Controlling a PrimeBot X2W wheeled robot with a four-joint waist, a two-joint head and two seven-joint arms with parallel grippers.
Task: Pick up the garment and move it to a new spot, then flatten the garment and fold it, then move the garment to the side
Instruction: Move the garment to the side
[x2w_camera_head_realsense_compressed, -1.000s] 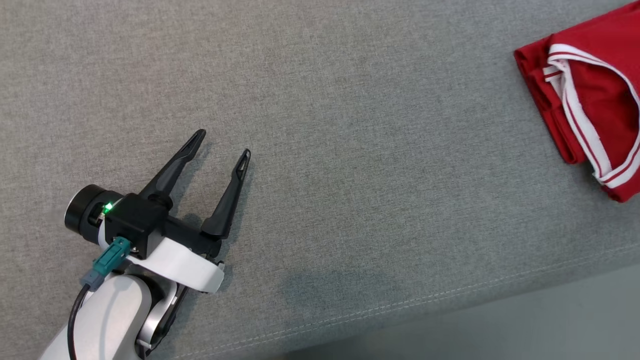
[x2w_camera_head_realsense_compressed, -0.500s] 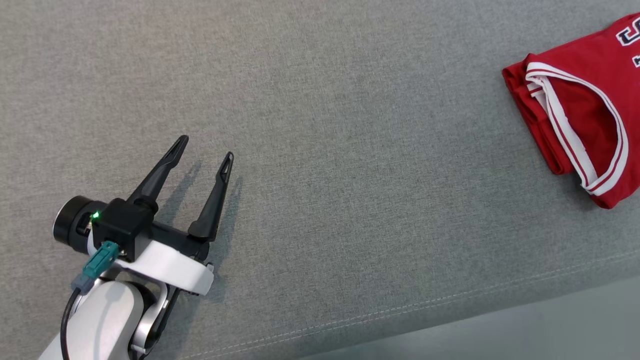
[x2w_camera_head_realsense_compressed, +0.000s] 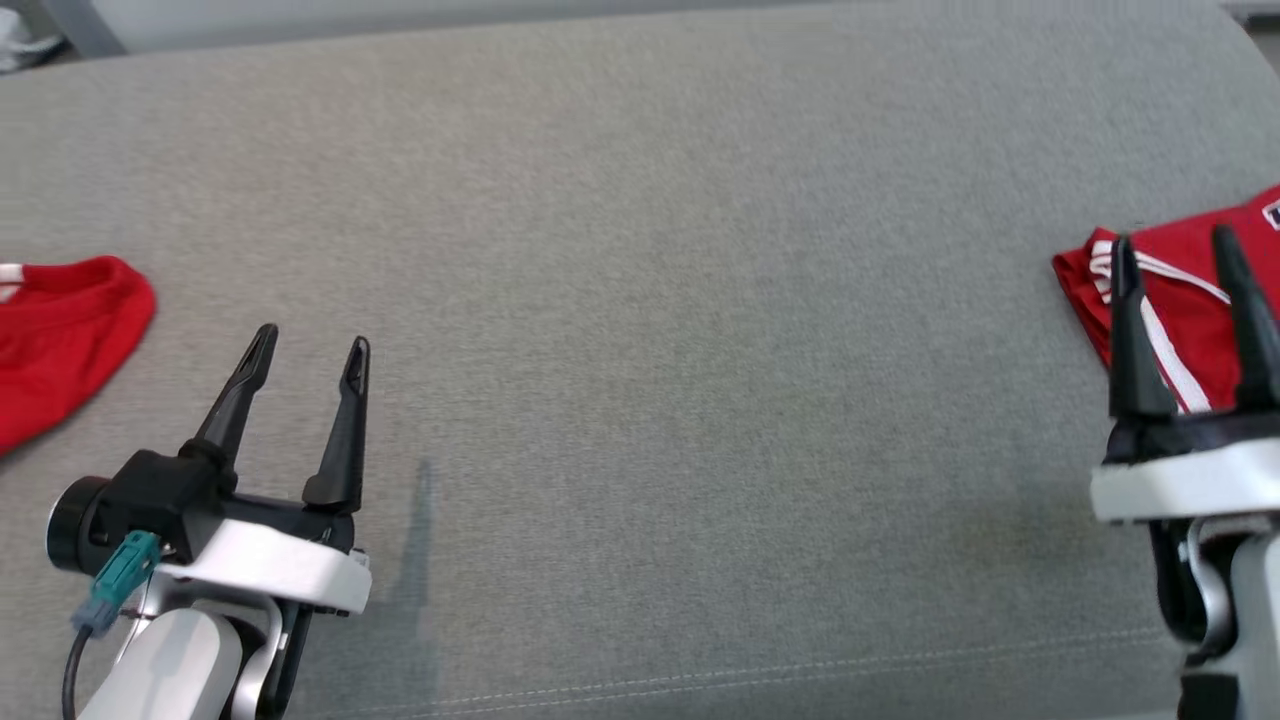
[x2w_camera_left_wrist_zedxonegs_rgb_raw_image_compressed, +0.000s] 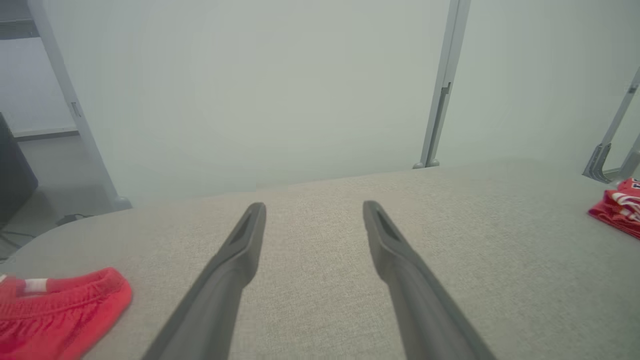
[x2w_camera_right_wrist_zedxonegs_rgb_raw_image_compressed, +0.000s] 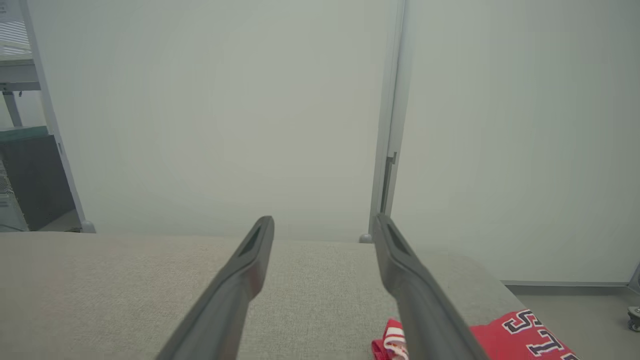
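I see left gripper (x2w_camera_head_realsense_compressed: 312, 338) and right gripper (x2w_camera_head_realsense_compressed: 1171, 237) spread wide, empty. The folded garment (x2w_camera_head_realsense_compressed: 1178, 275) lies near the right.

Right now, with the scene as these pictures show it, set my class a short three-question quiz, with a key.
1. True or false: the left end effector grips the red garment at the left edge.
2. In the head view, the folded red jersey lies on the grey fabric surface at the: A) left, B) middle, C) right.
3. Fill in: the right end effector stands ___, holding nothing.

Key: 1 false, as it stands open and apart from that garment; 2 C; 3 open.
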